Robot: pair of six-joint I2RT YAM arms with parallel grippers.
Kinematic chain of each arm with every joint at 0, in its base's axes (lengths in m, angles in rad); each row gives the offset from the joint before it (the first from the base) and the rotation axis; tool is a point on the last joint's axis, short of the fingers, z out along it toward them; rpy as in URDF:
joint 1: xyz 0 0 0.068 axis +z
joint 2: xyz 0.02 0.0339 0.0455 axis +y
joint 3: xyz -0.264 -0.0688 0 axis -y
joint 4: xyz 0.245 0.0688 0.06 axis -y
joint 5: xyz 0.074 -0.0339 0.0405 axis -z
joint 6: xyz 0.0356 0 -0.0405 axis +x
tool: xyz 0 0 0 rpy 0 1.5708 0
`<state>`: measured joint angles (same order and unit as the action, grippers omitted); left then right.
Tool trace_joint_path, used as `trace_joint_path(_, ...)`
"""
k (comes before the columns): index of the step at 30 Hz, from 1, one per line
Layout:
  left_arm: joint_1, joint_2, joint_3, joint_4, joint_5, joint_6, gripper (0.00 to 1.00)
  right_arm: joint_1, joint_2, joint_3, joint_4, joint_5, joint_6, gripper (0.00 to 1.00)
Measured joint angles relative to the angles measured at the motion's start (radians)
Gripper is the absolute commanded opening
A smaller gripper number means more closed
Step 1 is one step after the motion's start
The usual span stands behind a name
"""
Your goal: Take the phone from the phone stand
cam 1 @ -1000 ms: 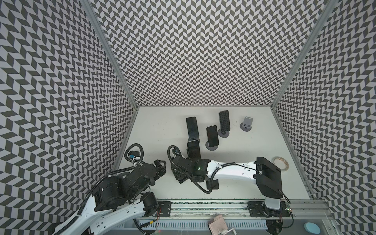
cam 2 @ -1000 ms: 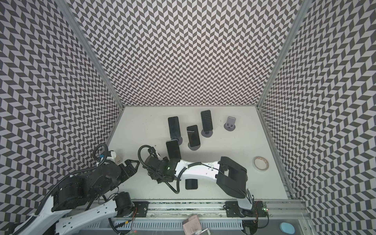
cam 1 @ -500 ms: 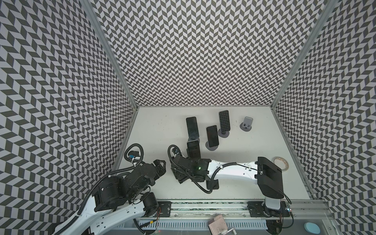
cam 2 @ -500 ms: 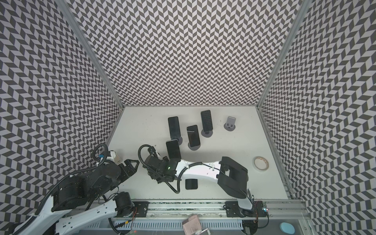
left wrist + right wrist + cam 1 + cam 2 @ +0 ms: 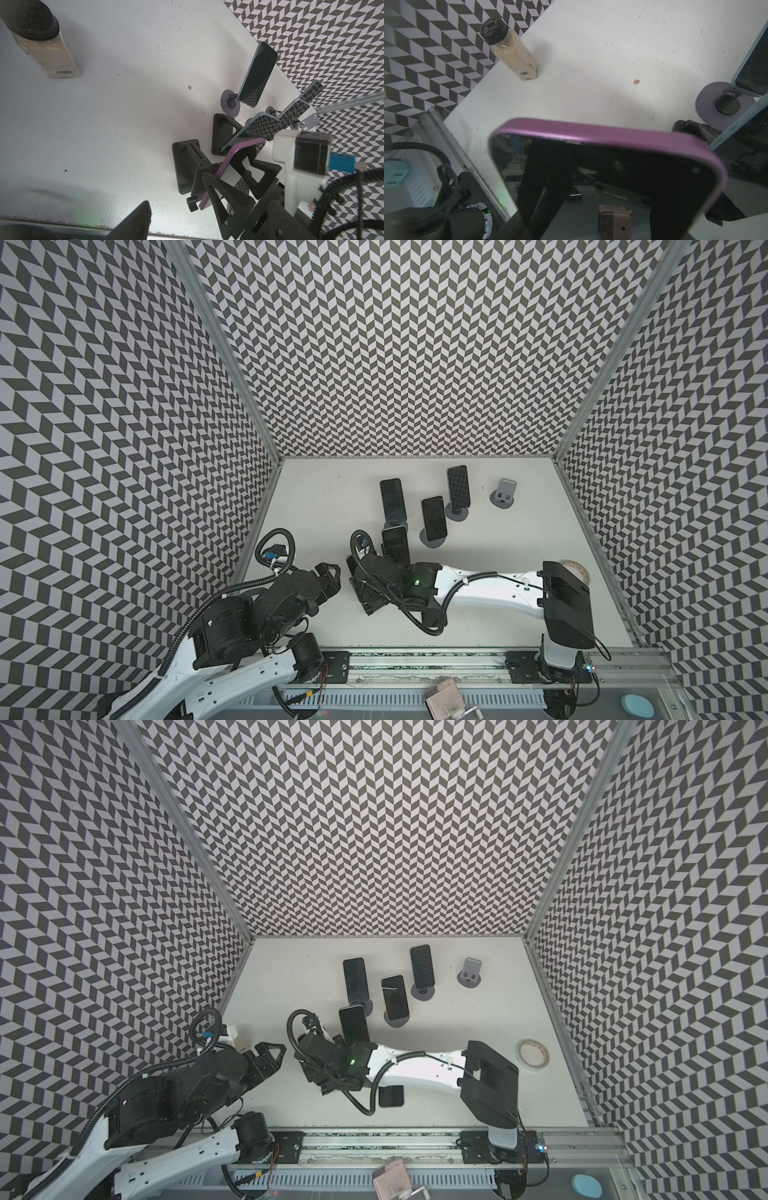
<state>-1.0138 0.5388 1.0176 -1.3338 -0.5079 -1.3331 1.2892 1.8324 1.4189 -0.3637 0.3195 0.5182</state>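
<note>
The phone (image 5: pixel 232 158) has a purple rim and a dark screen (image 5: pixel 612 176). My right gripper (image 5: pixel 222 169) is open around it, one finger by each side edge. The phone's lower end lies against the cradle of the black phone stand (image 5: pixel 185 166), whose flat base sits on the table. In both top views the right wrist (image 5: pixel 374 585) covers most of this phone. My left gripper (image 5: pixel 330 572) hangs open and empty a little to the left, apart from the stand. Both of its fingers (image 5: pixel 135 222) show in the left wrist view.
A teal phone (image 5: pixel 395 546) leans on a second black stand right behind. Farther back, three phones stand on round grey stands (image 5: pixel 433 517), beside an empty grey stand (image 5: pixel 505 495). A spice bottle (image 5: pixel 512 56) stands by the left wall. A tape roll (image 5: pixel 533 1054) lies right.
</note>
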Motion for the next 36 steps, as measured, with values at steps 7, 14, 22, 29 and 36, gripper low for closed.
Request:
trace_joint_path(7, 0.0, 0.016, 0.0, 0.026, 0.006, 0.018, 0.88, 0.0, -0.043, -0.063, 0.016, 0.006, 0.015, 0.62)
trace_joint_path(14, 0.0, 0.018, 0.0, 0.069, 0.031, 0.035, 0.88, 0.0, -0.109, -0.143, 0.029, 0.01, 0.042, 0.62)
trace_joint_path(22, 0.0, 0.068, -0.007, 0.148, 0.073, 0.077, 0.88, 0.0, -0.225, -0.254, 0.028, 0.035, 0.091, 0.62)
trace_joint_path(29, 0.0, 0.137, -0.035, 0.238, 0.12, 0.13, 0.89, 0.0, -0.319, -0.348, 0.026, 0.066, 0.143, 0.62)
trace_joint_path(36, 0.0, 0.212, -0.058, 0.338, 0.171, 0.173, 0.89, 0.0, -0.429, -0.454, 0.008, 0.091, 0.207, 0.62)
